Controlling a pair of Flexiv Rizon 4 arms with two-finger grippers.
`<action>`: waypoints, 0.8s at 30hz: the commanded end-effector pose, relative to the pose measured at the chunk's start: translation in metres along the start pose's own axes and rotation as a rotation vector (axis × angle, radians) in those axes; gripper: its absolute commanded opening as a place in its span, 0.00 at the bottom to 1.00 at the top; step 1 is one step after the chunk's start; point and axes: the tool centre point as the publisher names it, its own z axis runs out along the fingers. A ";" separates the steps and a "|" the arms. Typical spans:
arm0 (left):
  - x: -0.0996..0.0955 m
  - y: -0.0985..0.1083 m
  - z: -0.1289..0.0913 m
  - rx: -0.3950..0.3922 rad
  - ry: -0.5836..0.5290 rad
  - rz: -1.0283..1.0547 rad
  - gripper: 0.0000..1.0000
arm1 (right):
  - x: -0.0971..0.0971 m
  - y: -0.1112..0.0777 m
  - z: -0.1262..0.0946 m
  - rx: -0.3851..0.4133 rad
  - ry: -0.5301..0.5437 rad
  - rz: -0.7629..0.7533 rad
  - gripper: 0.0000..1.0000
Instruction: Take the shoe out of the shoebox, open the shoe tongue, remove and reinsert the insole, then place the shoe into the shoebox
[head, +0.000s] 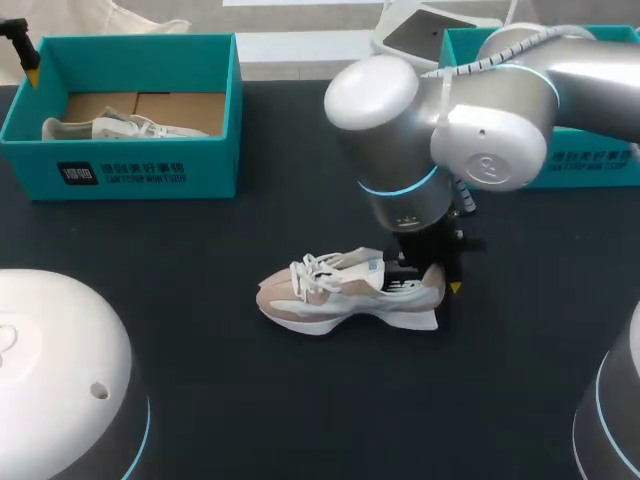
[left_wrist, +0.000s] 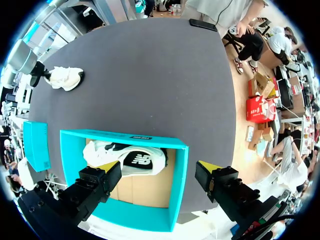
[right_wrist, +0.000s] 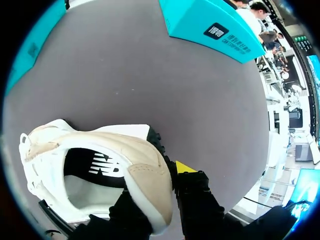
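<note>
One beige-and-white mesh sneaker (head: 345, 295) out on the dark bench (head: 200, 400), heel in the right fingers (right_wrist: 195, 200).

Sneaker sits sole down at centre frame in the head view, long axis left-right, toe left, heel right. The right fingers straddle the heel collar, one inside the opening and one outside, clamped on it. The left fingers (left_wrist: 95, 182) hang spread, holding nothing, over the teal cardboard shoebox (head: 130, 170) at upper left, well apart from the sneaker. A second white sneaker (head: 110, 127) lies inside the box. Judgement: right arm nearer; the tongue lies toeward of its grip, so opening it likely needs the left arm.
</note>
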 end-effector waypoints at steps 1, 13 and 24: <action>0.000 -0.001 0.000 -0.002 0.001 0.001 1.00 | 0.001 -0.001 0.000 -0.013 0.006 -0.006 0.00; 0.000 -0.001 0.000 -0.002 0.001 0.001 1.00 | 0.022 -0.002 0.000 -0.017 -0.002 -0.056 0.00; 0.000 -0.001 0.000 -0.002 0.001 0.001 1.00 | 0.033 -0.004 0.005 -0.015 0.016 -0.042 0.00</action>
